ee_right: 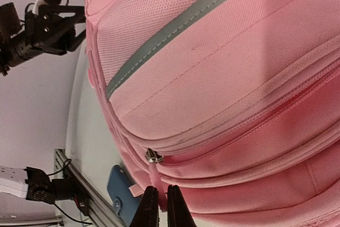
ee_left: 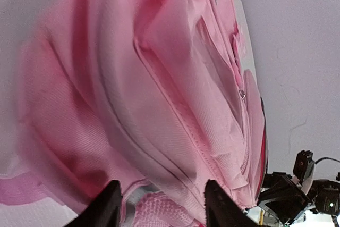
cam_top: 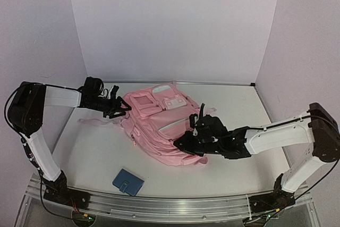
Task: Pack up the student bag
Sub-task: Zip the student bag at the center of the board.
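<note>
Student bag [ee_left: 159,89] beyond left gripper [ee_left: 162,187]; jaws apart

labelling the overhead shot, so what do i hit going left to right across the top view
left pincer → student bag → right pincer, pinching the bag's zip pull. The blue wallet is left out: it lines up with both the left pincer and the bag's edge.

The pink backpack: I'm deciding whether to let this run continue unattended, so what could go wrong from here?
The right gripper has only the tip of the zipper pull between its nearly closed fingers, so it could slip out. The left gripper stands open at the backpack, so nothing seems to anchor the soft fabric. A tug on the zip might drag the backpack and shove the blue wallet lying nearby.
</note>
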